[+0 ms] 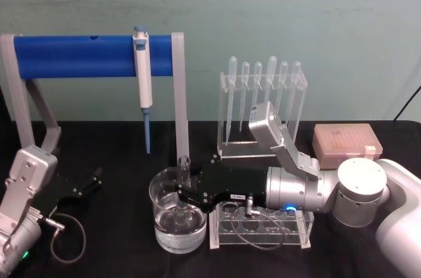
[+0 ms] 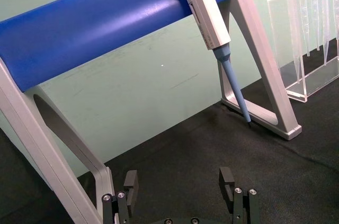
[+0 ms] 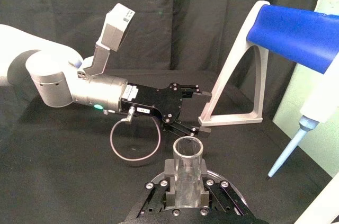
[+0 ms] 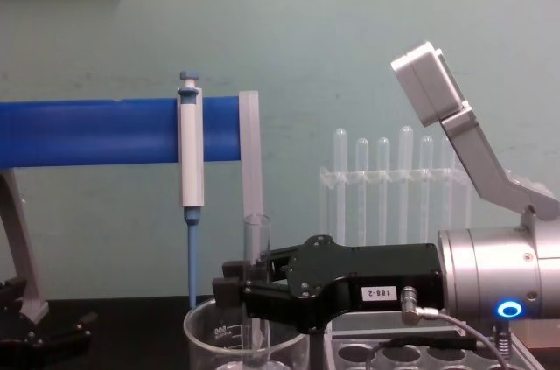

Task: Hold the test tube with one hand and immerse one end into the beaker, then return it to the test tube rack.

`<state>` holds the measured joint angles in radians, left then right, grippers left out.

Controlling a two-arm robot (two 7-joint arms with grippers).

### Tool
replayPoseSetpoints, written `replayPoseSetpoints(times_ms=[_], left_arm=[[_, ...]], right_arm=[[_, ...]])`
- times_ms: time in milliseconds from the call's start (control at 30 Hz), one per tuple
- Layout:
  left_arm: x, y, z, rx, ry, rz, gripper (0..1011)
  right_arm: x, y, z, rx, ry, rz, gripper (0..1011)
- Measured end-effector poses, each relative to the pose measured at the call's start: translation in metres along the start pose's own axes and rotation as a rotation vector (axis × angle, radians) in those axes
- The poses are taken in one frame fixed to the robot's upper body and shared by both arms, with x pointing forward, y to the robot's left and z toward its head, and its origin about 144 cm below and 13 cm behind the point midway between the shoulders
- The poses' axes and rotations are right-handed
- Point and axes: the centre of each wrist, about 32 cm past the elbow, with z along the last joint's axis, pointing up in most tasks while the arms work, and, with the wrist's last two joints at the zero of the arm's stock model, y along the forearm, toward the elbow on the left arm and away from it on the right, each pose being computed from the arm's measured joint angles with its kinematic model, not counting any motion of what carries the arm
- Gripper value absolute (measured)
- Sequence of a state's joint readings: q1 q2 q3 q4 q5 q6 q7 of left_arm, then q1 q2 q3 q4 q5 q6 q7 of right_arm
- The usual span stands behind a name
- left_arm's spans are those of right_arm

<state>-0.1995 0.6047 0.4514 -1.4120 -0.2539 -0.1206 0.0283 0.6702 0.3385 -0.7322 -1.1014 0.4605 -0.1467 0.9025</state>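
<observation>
At the far left, the left gripper, a black two-jawed pincer on a silver wrist, rests low over the black table. Its jaws stand wide apart with nothing between them; its wrist view shows both fingers spread and bare.

Behind it stands a blue bar on grey legs, with a white-and-blue micropipette hanging from the bar, tip down.

Next comes the wide clear glass beaker, with clear liquid in its lower part. The long clear glass test tube stands upright in it, lower end down inside the glass and open rim above the beaker's rim. Whether it touches the bottom cannot be told.

The right gripper, reaching in from the right, is pinched on the tube's middle, one jaw on either side.

Under that wrist lies the clear acrylic rack with round holes, just beside the beaker. Behind it stands a clear stand of thin bulb-topped pipettes, and farther right a pink box.
</observation>
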Motion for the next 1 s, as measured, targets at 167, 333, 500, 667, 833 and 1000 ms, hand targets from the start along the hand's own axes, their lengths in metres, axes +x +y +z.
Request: replayPoseSetpoints(times_ms=[167,333,500,667,833,1000], left_arm=[[0.0000,0.0000,0.0000,0.000,0.000,0.000,1000],[0.0000,0.0000,0.0000,0.000,0.000,0.000,1000],[0.0000,0.0000,0.0000,0.000,0.000,0.000,1000],[0.0000,0.0000,0.0000,0.000,0.000,0.000,1000],[0.0000,0.0000,0.0000,0.000,0.000,0.000,1000],[0.0000,0.0000,0.0000,0.000,0.000,0.000,1000]], right_arm=[[0.0000,0.0000,0.0000,0.000,0.000,0.000,224],[0.0000,0.0000,0.0000,0.000,0.000,0.000,224],[0.0000,0.0000,0.0000,0.000,0.000,0.000,224],[0.0000,0.0000,0.0000,0.000,0.000,0.000,224],[0.0000,0.0000,0.0000,0.000,0.000,0.000,224],[0.0000,0.0000,0.0000,0.000,0.000,0.000,224]])
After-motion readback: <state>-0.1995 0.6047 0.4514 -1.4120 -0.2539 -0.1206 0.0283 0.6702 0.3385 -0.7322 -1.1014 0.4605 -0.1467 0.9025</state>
